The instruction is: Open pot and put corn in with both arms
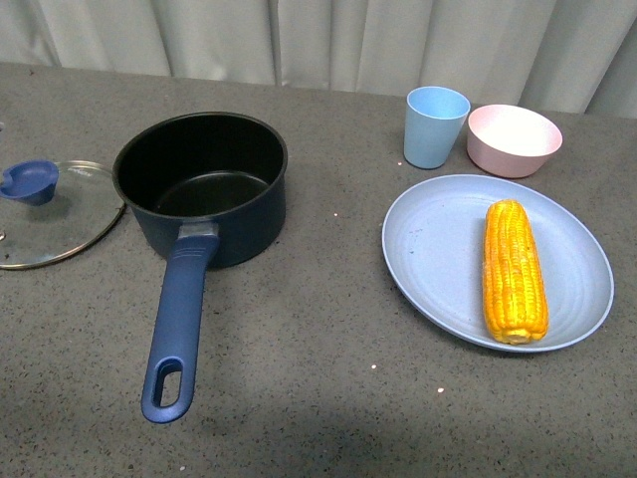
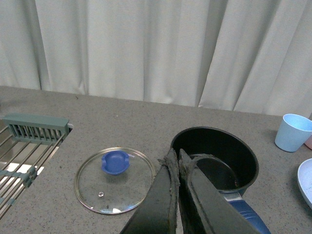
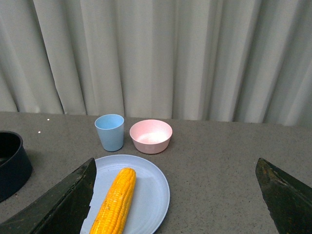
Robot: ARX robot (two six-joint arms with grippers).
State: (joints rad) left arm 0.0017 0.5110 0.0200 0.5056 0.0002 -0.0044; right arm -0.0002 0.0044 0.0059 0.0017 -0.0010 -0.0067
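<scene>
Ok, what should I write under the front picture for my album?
Open pot with its glass lid set aside, and corn waiting on a blue plate.

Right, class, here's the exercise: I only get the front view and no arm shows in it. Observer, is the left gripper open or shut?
Observer: Shut. The left gripper has its fingers pressed together, holding nothing, and points between the lid and the pot.
Operator: And the right one?
Observer: The right gripper is wide open, facing the corn on its plate.
Operator: Anything past the lid?
Observer: A grey-green slatted rack, on the lid's side away from the pot.
</scene>
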